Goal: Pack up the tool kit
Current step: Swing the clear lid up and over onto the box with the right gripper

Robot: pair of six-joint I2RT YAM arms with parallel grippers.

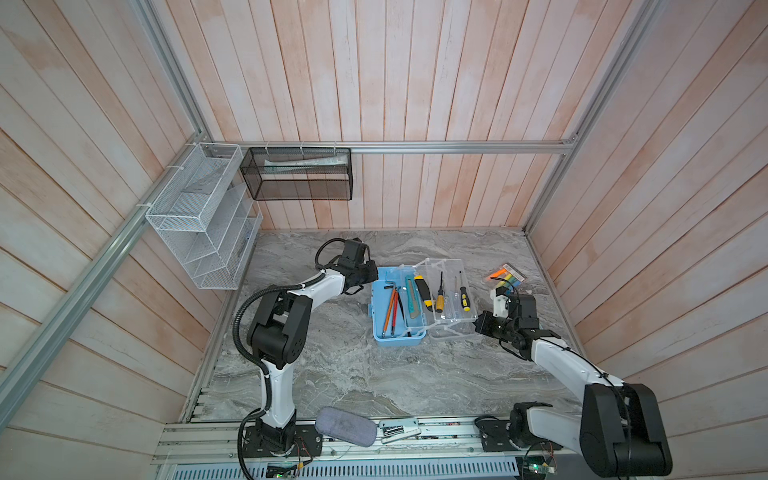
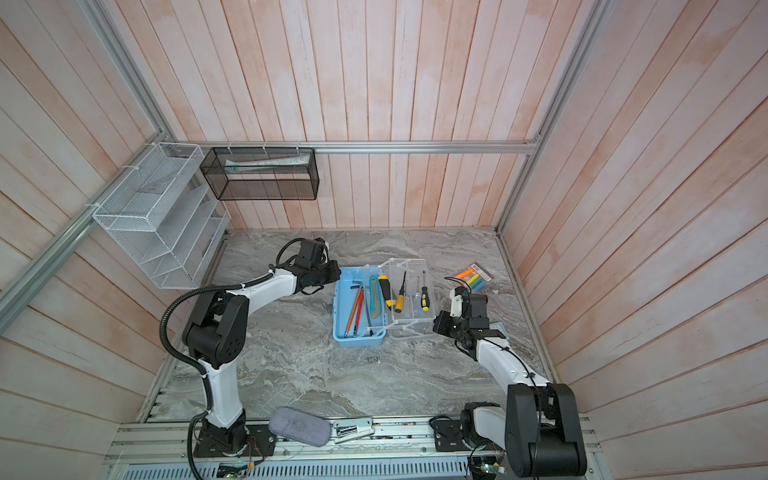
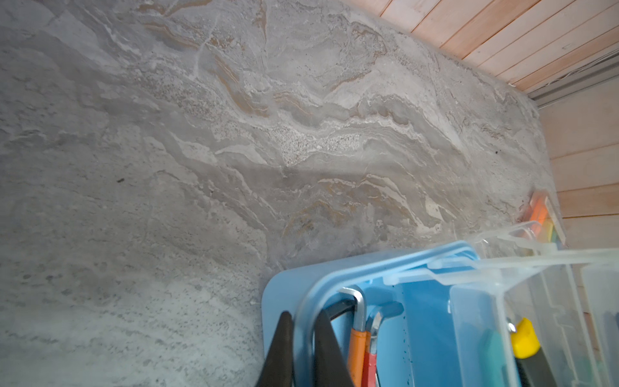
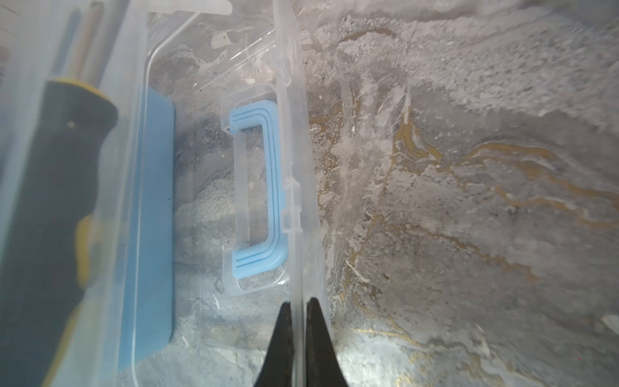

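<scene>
Tool kit: we see the light-blue rectangular plastic box point(image 1: 399, 340) point(image 2: 358, 341) standing open mid-table, nearer the far edge. Its clear plastic lid point(image 1: 456, 331) is swung out toward the right edge.
Contents: L-shaped hex keys point(image 1: 380, 284) and orange- and red-handled tools point(image 1: 390, 309) lie in the blue box. Two yellow-and-black screwdrivers point(image 1: 439, 297) lie in a clear plastic tray point(image 1: 451, 270) above the lid. A yellow-and-black utility knife point(image 1: 424, 291) sits where box meets tray; we cannot tell which holds it.
Left fingers point(image 3: 284, 351): pinching the box's rim at its far left corner, one finger outside the wall and one inside. Only the left wrist view shows this. In both top views we see just the black gripper against that corner point(image 1: 369, 273).
Right fingers point(image 4: 281, 341): pressed together on the lid's thin upright edge, which runs between them in the right wrist view. The top views show only contact at the lid's near right corner point(image 1: 482, 324).
Blue handle point(image 4: 268, 187): seen only in the right wrist view, through the clear lid.
Markers: a pack of bright coloured markers point(image 1: 509, 276) lies by the right edge toward the far corner, apart from the lid. The left wrist view shows it blurred beyond the lid point(image 3: 539, 214).
Pouch: a grey fabric pouch point(image 1: 345, 426) lies at the near edge, visible only in the top views.
</scene>
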